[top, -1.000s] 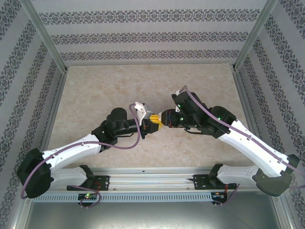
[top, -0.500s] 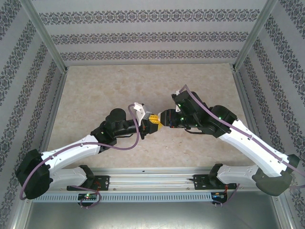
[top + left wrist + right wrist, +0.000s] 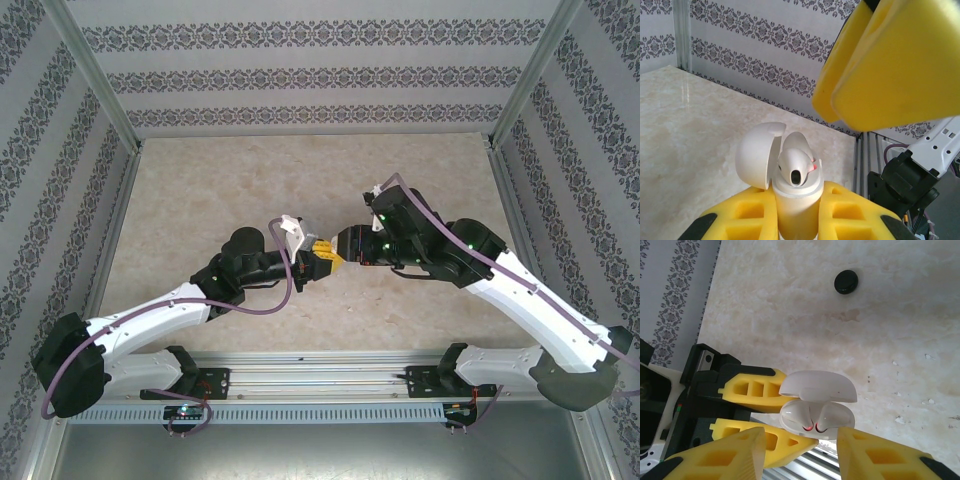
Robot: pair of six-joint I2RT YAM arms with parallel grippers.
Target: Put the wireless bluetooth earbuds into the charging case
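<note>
My left gripper [image 3: 796, 212] is shut on the white charging case [image 3: 796, 200] and holds it upright above the table. The case's lid [image 3: 759, 155] is hinged open. Two white earbuds [image 3: 799, 416] [image 3: 834, 415] sit side by side in the case [image 3: 842, 426], each showing a small red light. My right gripper [image 3: 800, 455] is open, its yellow fingers [image 3: 725, 455] spread on either side of the case and apart from it. In the top view both grippers, left [image 3: 322, 253] and right [image 3: 346, 250], meet tip to tip over the middle of the table.
A small black round object [image 3: 846, 281] lies on the marble tabletop [image 3: 230, 180] beyond the case. Patterned walls enclose the table on three sides. An aluminium rail [image 3: 320, 365] runs along the near edge by the arm bases.
My right gripper's jaws have spread wider and its wrist has shifted slightly. The left gripper holds the case in the same place.
</note>
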